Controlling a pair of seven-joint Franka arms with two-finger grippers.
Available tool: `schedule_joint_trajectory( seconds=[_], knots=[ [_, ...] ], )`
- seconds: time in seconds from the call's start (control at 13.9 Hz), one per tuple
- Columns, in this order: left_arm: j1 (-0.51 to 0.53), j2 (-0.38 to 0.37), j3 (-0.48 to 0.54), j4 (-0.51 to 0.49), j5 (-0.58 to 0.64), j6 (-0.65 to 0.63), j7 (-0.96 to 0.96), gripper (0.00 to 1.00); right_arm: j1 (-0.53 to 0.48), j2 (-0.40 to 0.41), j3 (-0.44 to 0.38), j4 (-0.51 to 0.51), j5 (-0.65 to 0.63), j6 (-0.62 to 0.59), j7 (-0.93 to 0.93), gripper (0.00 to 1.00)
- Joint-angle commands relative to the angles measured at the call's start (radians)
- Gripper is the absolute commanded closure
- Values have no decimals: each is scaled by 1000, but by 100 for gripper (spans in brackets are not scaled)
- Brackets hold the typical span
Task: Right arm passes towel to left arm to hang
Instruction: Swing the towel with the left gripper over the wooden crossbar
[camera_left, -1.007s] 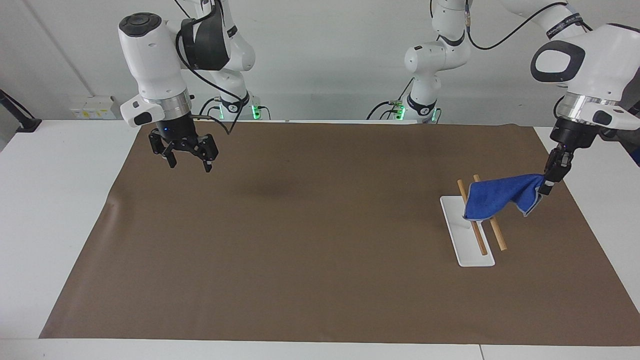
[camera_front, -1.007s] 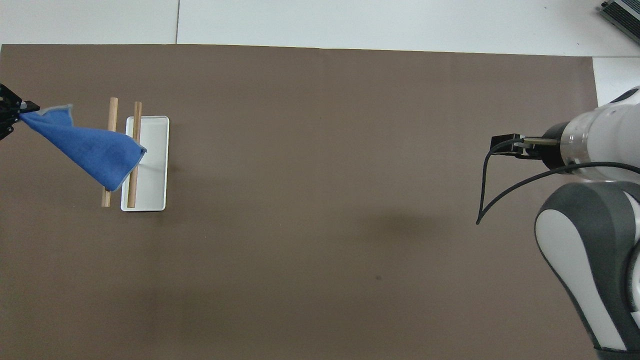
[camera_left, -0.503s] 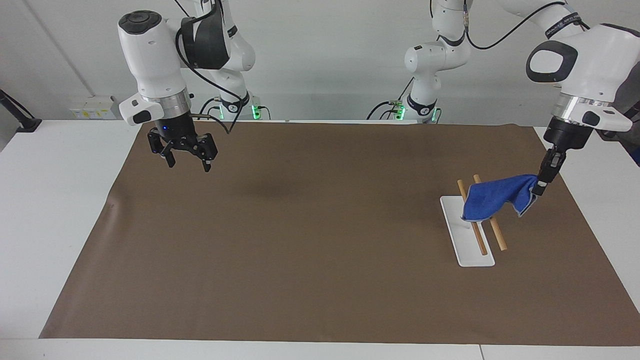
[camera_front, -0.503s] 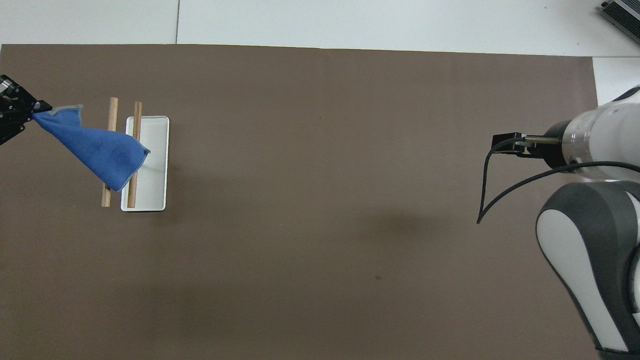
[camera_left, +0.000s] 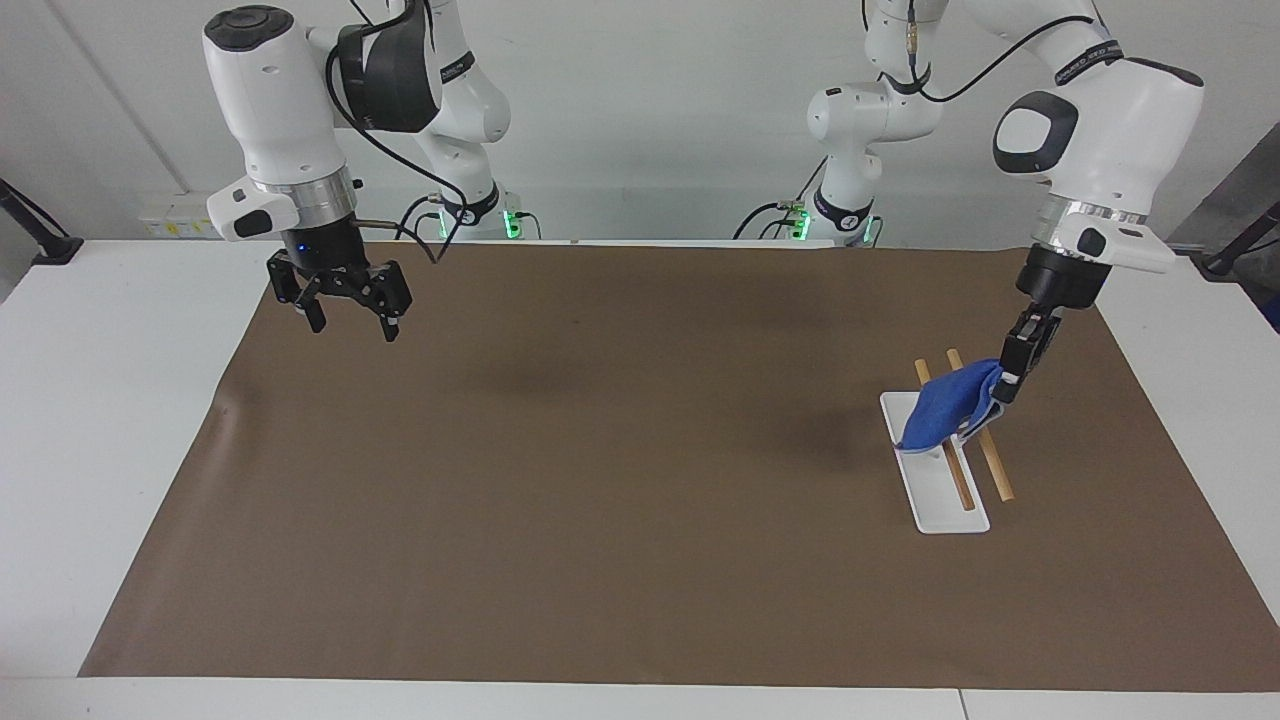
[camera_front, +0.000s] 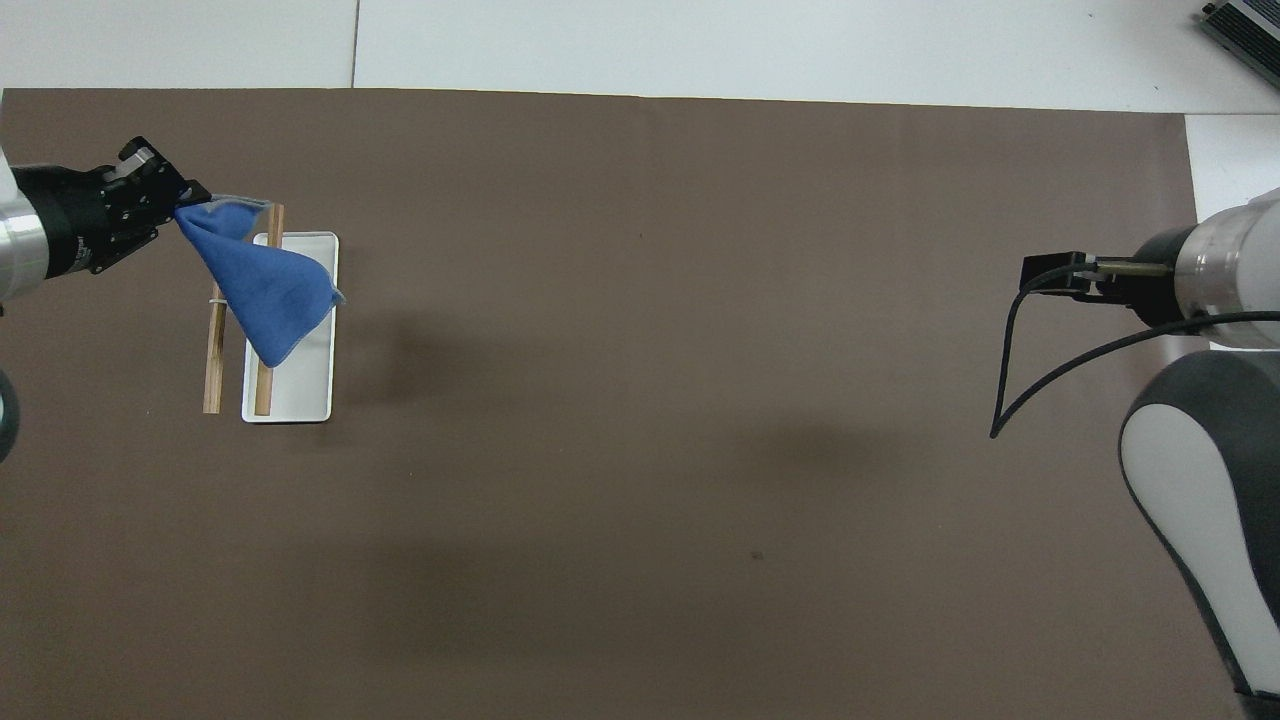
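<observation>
Right gripper (camera_left: 346, 322), at the right arm's end of the table: hangs high over the brown mat (camera_left: 620, 480), fingers spread wide, nothing between them. This arm is drawing back. Judging from that, its share, the hand-over, looks finished.

Middle of the mat: bare.

Left arm's end: a small rack (camera_left: 935, 478), a white base plate carrying two wooden rails (camera_left: 990, 455) raised side by side. The rails run lengthwise toward and away from the robots.

Towel (camera_left: 945, 410): blue, bunched, pinched by one corner in the left gripper (camera_left: 1010, 385), whose fingertips are clamped tight on the cloth. It is held over the rails, covering part of both.

Orientation: in the overhead view the towel (camera_front: 262, 290) tapers to a point. Its long axis runs slantwise from the held corner at the left gripper (camera_front: 180, 205), across both rails, and the free tip reaches out over the white base. So it lies oblique to the rails, not square across them.

Left to do, as I judge it: settle the cloth on the rails, let go, lift clear. Whether it would stay put if released now, I cannot say.
</observation>
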Motion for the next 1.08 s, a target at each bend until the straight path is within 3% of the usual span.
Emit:
schedule_joint_trajectory(
  seconds=[0.0,0.07,0.29,0.5,1.01],
  knots=[
    [-31,80,12,7,7,105,8,100,-3,10,8,46,-17,-45,-20,0],
    [-31,92,12,10,7,124,8,100,17,10,-6,55,-17,-60,-19,0],
    [-25,120,12,10,7,135,34,100,210,10,-201,101,-16,-121,-17,0],
    [21,138,14,10,7,147,115,100,317,11,-315,133,-11,-184,-16,0],
    [127,143,17,8,6,136,273,100,345,16,-358,181,4,-295,-10,0]
  ],
)
